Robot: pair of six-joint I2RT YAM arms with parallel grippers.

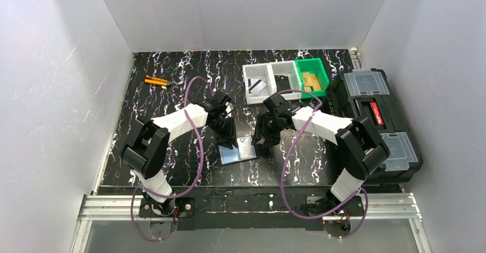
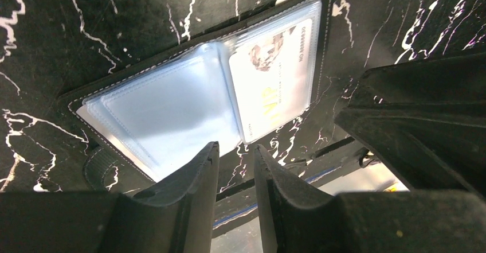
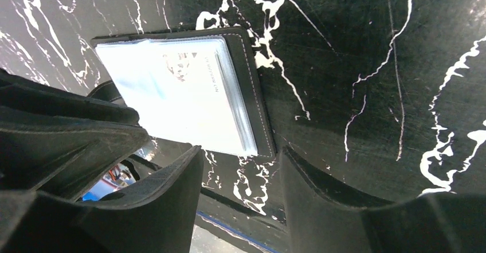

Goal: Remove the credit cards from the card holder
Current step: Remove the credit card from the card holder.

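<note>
Nearest us, the left gripper [image 2: 236, 150] stands slightly parted and the right gripper [image 3: 240, 152] wider, both empty, flanking the card holder [image 2: 166, 106] lying open on the table [image 2: 114, 23], one credit card [image 2: 275, 75] sleeved inside.

Left arm [image 1: 183, 121] bent at elbow, forearm reached inward, left gripper [image 2: 236, 150] pointed down, fingers stood a narrow gap apart, nothing between, right arm [image 1: 321, 124] reached inward likewise, right gripper [image 3: 240, 152] angled down, jaws parted wider, empty
</note>
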